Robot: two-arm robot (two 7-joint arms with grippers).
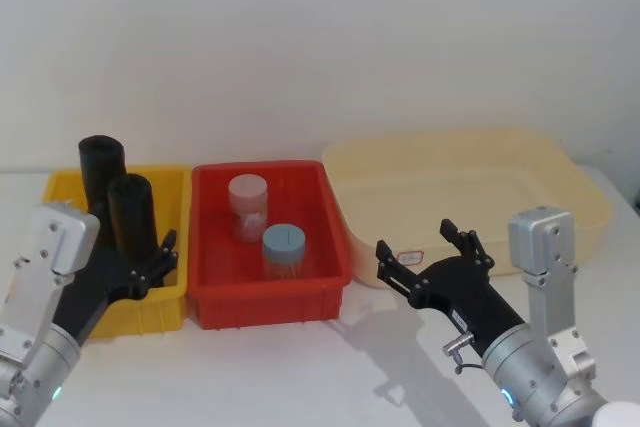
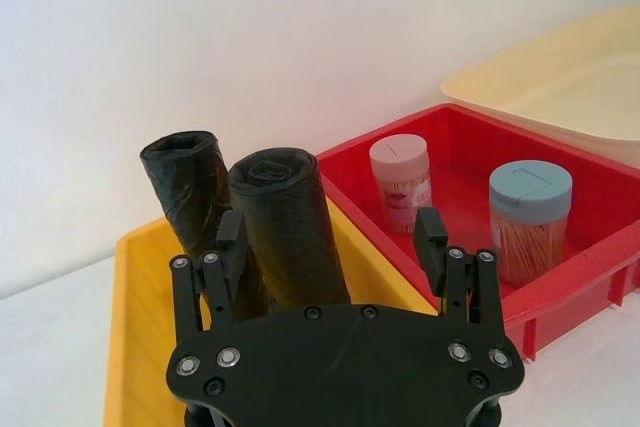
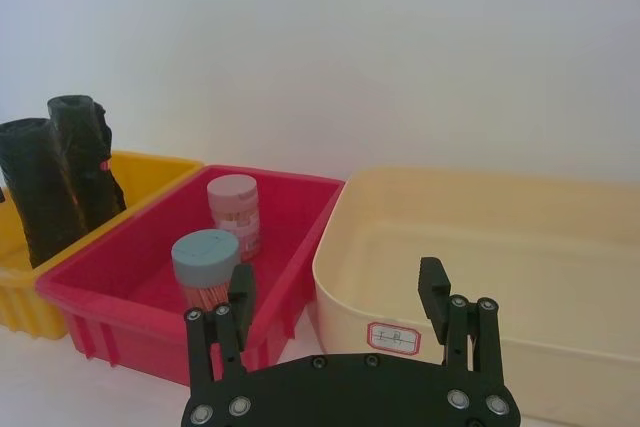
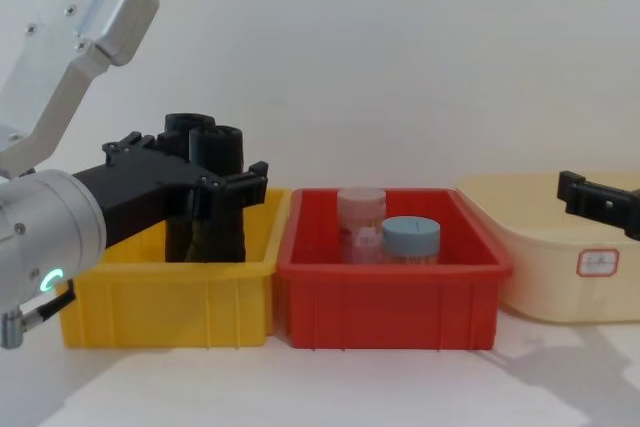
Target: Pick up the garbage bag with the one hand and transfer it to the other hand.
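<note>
at the yellow bin (image 1: 150, 313), our left gripper (image 2: 331, 237) is spread wide around the nearer garbage bag (image 2: 285, 217) standing inside, gripping nothing. we should centre the roll and close firmly without catching its twin (image 2: 185, 187). our right gripper (image 1: 415, 238) hovers open, empty, near the cream tub (image 1: 585, 209).

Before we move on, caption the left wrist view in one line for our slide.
Open left end effector brackets the nearer garbage bag standing in the yellow bin.

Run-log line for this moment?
phase: pre-grasp | left gripper: open, straddling front bag in yellow bin | right gripper: open, hovering near cream tub | transfer: not started
</note>
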